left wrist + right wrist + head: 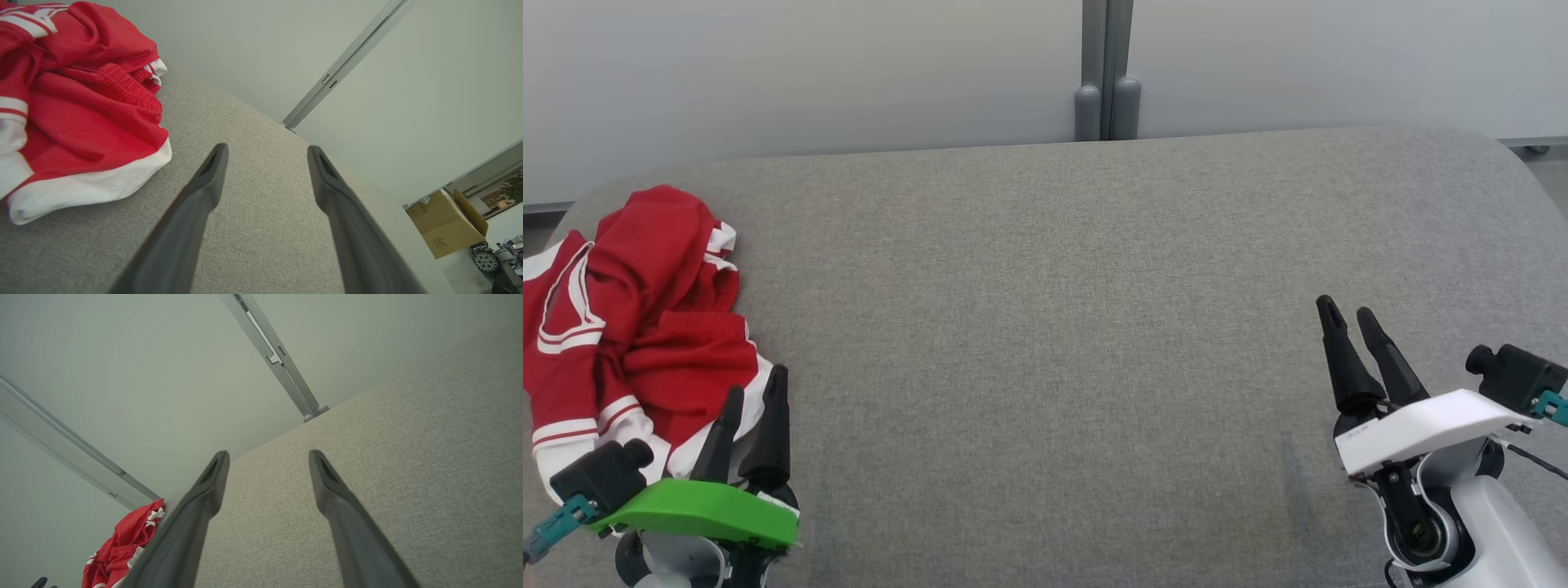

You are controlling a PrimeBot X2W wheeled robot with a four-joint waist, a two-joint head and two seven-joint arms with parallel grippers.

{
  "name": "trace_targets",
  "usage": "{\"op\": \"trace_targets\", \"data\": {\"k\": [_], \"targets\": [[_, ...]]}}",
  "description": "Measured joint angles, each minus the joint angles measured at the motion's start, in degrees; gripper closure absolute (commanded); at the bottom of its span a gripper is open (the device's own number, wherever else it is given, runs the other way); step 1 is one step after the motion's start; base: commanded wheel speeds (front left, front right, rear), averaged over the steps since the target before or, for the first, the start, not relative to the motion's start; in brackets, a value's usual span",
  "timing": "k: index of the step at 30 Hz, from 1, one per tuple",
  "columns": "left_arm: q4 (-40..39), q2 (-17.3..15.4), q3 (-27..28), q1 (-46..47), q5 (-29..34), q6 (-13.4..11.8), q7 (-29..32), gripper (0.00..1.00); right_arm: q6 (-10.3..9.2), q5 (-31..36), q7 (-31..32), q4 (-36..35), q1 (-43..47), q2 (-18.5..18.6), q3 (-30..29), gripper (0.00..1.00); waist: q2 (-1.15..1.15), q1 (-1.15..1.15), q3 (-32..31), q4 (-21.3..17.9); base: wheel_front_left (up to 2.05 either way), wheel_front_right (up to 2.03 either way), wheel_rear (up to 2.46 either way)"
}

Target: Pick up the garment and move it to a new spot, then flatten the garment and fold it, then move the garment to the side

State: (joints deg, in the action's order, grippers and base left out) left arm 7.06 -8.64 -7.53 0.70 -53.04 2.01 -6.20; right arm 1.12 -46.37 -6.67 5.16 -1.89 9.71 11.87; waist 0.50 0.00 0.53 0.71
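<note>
**Red garment** (645, 327): lies crumpled in a heap at the left end of the grey upholstered surface (1054, 327), reaching that end's edge. White trim and stripes show, and the left wrist view shows a gathered waistband. Not flattened, not folded.

**Left gripper** (758, 382): at the near left corner of the surface, just beside the heap's white hem. Fingers spread, nothing between them. In its wrist view, bare grey cloth shows in the gap. Neither finger touches the hem.

**Right gripper** (1346, 309): over the near right end of the surface, well apart from the garment. Fingers parted, empty.

**Surroundings**: pale wall panels (809, 73) stand behind the surface's far edge, with a grey post (1107, 82) at its midpoint. A cardboard box (445, 224) sits beyond the surface.
</note>
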Motion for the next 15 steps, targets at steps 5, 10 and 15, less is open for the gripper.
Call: {"op": "trace_targets", "data": {"k": [5,10,15], "targets": [[-0.7,-0.2,-0.6,0.0,3.5,-0.5,-1.0,0.00,-1.08,4.2,-0.9,-0.9,-0.1,0.3,1.4,0.00,0.00,0.00,0.0,0.1,0.00,0.00,0.00],[-1.8,-0.4,-1.5,0.0,6.8,-1.3,-2.0,0.00,-1.75,8.0,-1.8,-1.7,-0.1,0.8,2.4,0.00,0.00,0.00,0.0,0.1,0.00,0.00,0.00],[-2.4,-0.6,-2.0,0.0,10.1,-2.1,-3.0,0.00,-2.34,11.6,-2.7,-2.5,-0.2,0.9,3.6,0.00,0.00,0.00,-0.1,0.2,0.00,0.00,0.00]]}}
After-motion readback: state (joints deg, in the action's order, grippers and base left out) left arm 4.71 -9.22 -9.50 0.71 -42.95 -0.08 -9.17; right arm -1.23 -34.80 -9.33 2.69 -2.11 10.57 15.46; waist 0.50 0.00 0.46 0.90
